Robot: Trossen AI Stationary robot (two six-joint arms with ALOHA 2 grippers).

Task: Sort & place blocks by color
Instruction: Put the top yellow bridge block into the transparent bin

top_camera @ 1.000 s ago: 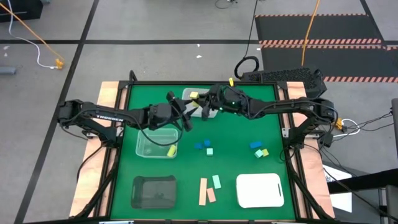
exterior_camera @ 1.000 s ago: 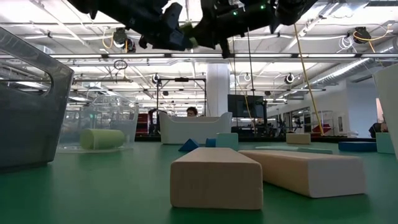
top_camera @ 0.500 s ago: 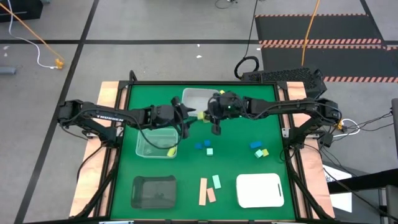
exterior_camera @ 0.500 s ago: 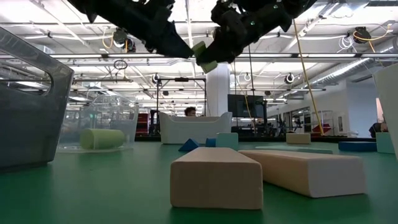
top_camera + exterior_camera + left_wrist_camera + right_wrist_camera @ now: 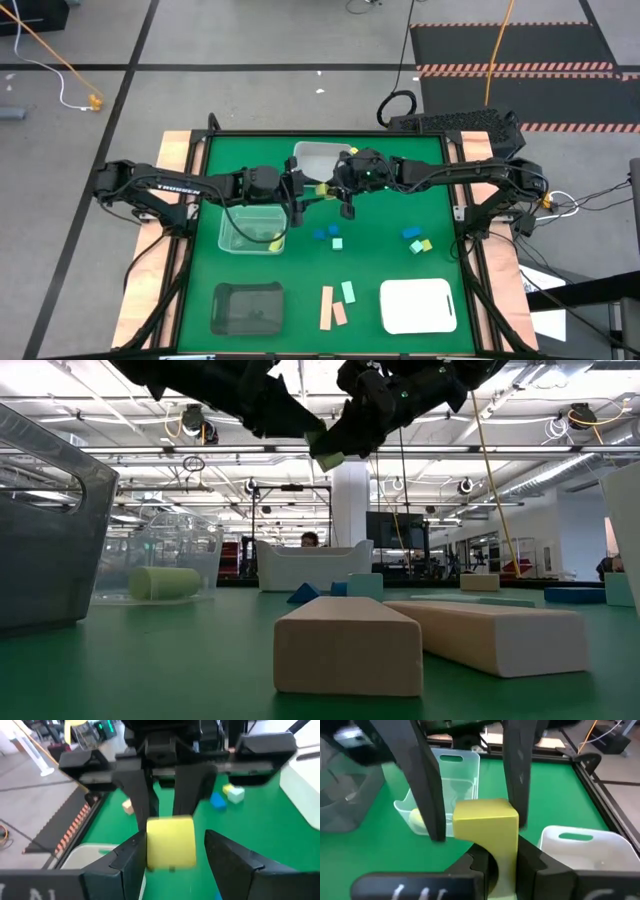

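A yellow block point(image 5: 322, 188) hangs in the air over the middle of the green table, between my two grippers. My right gripper point(image 5: 343, 192) comes from the right and is shut on it. My left gripper point(image 5: 303, 190) comes from the left and is open. In the left wrist view its fingers point(image 5: 129, 857) stand on either side of the block point(image 5: 170, 842), one close against it and the other a gap away. The low view shows the block point(image 5: 327, 458) high above the table. The other blocks lie on the table. My right gripper point(image 5: 502, 854) pinches the yellow block between its two fingers, at the end nearest its wrist point(image 5: 506, 851). The fingers come level from the table's right. The block is lifted clear and sticks out past the fingertips toward my left gripper. My left gripper point(image 5: 175, 847): I cannot tell whether one finger touches the block's side.
A clear tray point(image 5: 236, 240) holding a yellow block point(image 5: 275, 242) sits left of centre, and a pale tray point(image 5: 312, 155) sits at the far edge. A dark tray point(image 5: 248, 305) and a white tray point(image 5: 418, 305) are near. Blue, mint and tan blocks point(image 5: 327, 308) lie scattered.
My right gripper has moved from over the far pale tray toward the table's middle, carrying the yellow block. My left gripper has moved toward the near side to meet it, and its open fingers now stand around the block.
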